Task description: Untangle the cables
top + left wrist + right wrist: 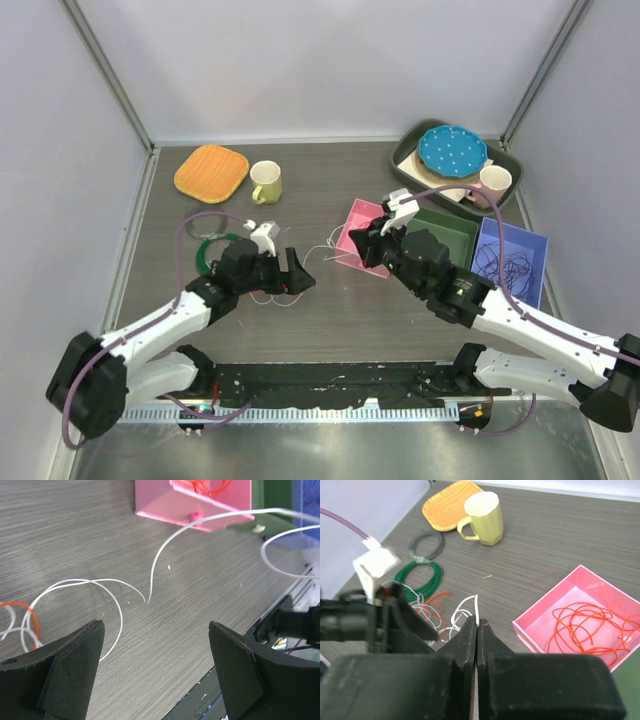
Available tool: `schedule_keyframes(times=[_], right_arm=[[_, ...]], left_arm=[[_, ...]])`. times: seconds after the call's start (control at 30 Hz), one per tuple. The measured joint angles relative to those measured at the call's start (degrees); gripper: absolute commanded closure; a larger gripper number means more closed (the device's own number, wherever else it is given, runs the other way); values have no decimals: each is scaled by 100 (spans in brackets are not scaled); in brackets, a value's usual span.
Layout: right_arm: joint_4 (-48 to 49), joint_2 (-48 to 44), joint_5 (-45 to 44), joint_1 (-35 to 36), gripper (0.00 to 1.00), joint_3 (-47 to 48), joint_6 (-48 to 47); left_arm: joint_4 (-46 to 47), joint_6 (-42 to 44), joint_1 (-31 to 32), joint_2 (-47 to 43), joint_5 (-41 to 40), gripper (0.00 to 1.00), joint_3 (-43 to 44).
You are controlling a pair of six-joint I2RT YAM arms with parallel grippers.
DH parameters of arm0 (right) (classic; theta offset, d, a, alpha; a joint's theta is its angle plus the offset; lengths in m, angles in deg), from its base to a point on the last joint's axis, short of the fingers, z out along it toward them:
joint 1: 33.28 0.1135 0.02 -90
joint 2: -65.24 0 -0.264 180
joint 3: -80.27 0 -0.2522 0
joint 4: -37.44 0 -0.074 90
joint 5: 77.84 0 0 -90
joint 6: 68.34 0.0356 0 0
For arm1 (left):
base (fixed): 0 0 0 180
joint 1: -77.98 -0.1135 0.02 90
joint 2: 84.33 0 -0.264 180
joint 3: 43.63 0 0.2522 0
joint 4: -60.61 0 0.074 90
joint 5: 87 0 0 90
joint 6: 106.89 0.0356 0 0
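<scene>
Setting: grey wood-grain tabletop (330, 190) inside a pale-walled enclosure, with two arms reaching in from its near edge.
Left tool: the left tool (155, 630) hung low over the tabletop, its black jaws spread wide with nothing between them.
Right tool: the right tool (477, 627) was pinched fully closed on one thin white cable (476, 605), which arched from its tips down to the tabletop.
Tangle: a loose knot of thin white and orange cables (437, 611) lay on the tabletop just beside the left tool; its strands were too fine to count.
Step in hand: by my judgement, one white strand was being drawn clear of the knot.
Next move: probably closing the open left tool, with the right tool then letting go of its cable.
Boxes: three, side by side: a pink box (540, 639) holding orange cable loops (580, 625), a green box (450, 235), and a blue box (515, 228) with dark thin loops (505, 265).
Wound rings: two, a dark-green ring (434, 580) and a grey ring (414, 544).
Farther back: one yellow-green mug (482, 520) and one orange woven mat (445, 507).
Far corner: one dark tray (507, 160) carrying one blue dotted plate (452, 150) and one pale cup (495, 180).
</scene>
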Motion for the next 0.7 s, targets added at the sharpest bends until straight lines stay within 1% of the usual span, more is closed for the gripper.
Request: schedule_keyframes(times=[0.03,0.1,0.13,0.17,0.27,0.33,0.47,0.5,0.53,0.57,0.6,0.63,0.7], right_arm=[[-9,-72,37,0,99,0,20],[-11,-219,116,0,99,0,72],[-15,-299,155,0,99,0,101],[-13,-382,192,0,99,0,127],[-7,-619,229,0,99,-7,155],[-2,-723,229,0,99,-17,170],[-11,-802,232,0,99,-74,173],[-31,-798,229,0,98,-85,173],[-57,-785,227,0,93,-105,170],[-90,-750,229,0,88,-114,166],[-107,-693,229,0,68,-114,146],[-122,-616,236,0,56,-114,125],[-173,-415,256,0,43,-105,42]], left_arm=[[94,28,160,232,-55,14,26],[258,94,387,658,-164,28,136],[302,98,452,813,-245,39,201],[363,118,514,999,-332,60,306],[544,146,649,1451,-535,88,621],[662,144,702,1637,-599,100,767],[750,203,750,1834,-605,100,1038],[756,210,752,1816,-605,100,1073],[763,216,754,1777,-605,100,1104],[763,223,754,1705,-616,100,1119],[737,223,754,1576,-645,100,1121],[671,214,756,1397,-680,100,1121],[568,160,756,896,-789,100,1128]])
